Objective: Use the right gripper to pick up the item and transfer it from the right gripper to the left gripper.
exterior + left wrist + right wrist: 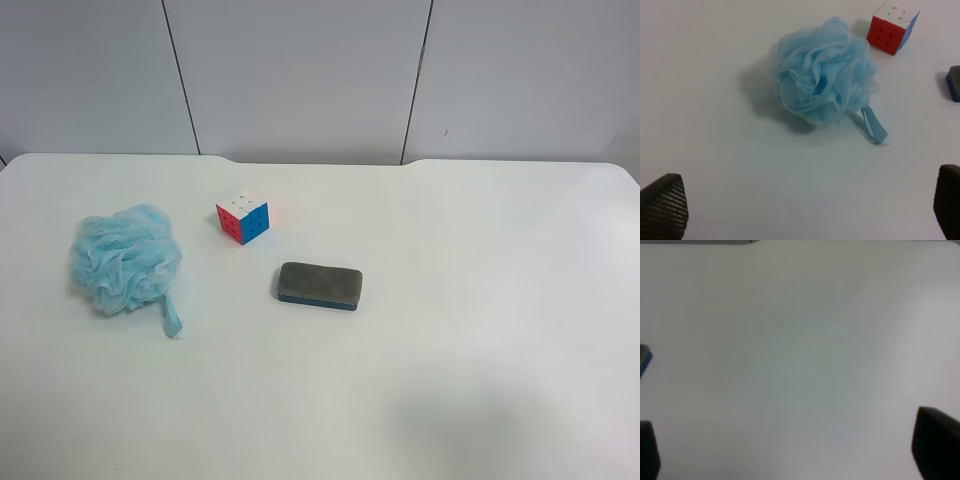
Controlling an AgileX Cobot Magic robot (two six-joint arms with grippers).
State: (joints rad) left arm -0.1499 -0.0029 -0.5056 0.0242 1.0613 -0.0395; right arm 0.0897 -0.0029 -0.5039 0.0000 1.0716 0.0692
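The item, a fluffy light-blue mesh bath pouf [125,258] with a blue ribbon loop [172,318], lies on the white table [480,300] at the exterior high view's left. It also shows in the left wrist view [824,79], ahead of my left gripper [810,207], which is open and empty with its black fingertips [665,205] far apart. My right gripper [795,452] is open and empty over bare table; only its fingertips [936,442] show. The pouf is out of the right wrist view. No arm shows in the exterior high view.
A small colourful puzzle cube [243,217] stands beyond the pouf, also in the left wrist view [892,27]. A grey-and-blue eraser block [320,285] lies mid-table; its corner shows in the right wrist view [644,360] and the left wrist view [954,82]. A grey panelled wall [300,70] stands behind.
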